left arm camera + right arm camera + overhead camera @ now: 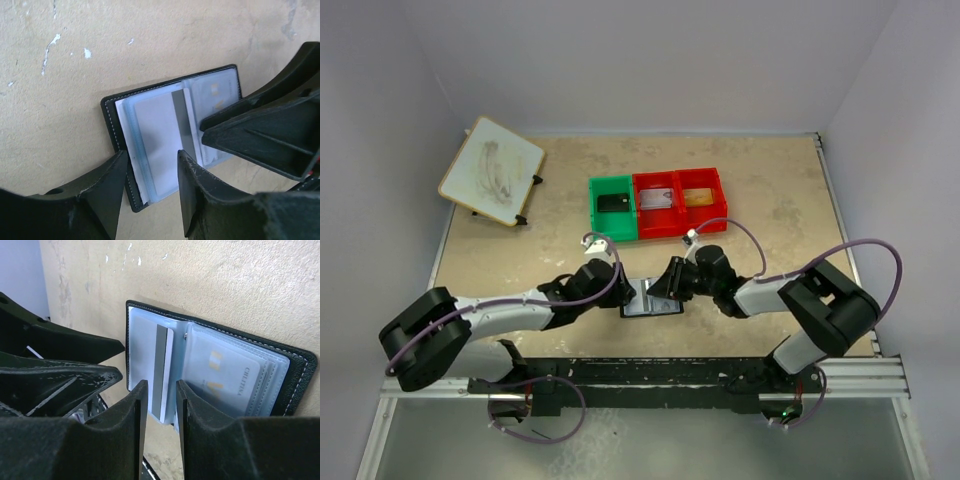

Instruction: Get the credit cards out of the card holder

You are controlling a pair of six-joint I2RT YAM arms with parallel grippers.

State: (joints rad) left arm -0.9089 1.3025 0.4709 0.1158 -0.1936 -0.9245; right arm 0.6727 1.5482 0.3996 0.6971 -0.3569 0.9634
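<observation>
Pulling striped card [161,372]: card holder [651,298] lies open on bench [770,200]; left fingers [102,197] half-open over one page, right fingers [131,432] narrow over card, no clear grip. Pin holder w/ left, pull flat.

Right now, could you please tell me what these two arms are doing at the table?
Both arms are working on an open card holder lying flat on the table. The left gripper and right gripper meet over it from opposite sides, jaws parted. A white credit card with a grey stripe sticks partway out of the holder beneath them; neither gripper seems to grip it yet.
</observation>
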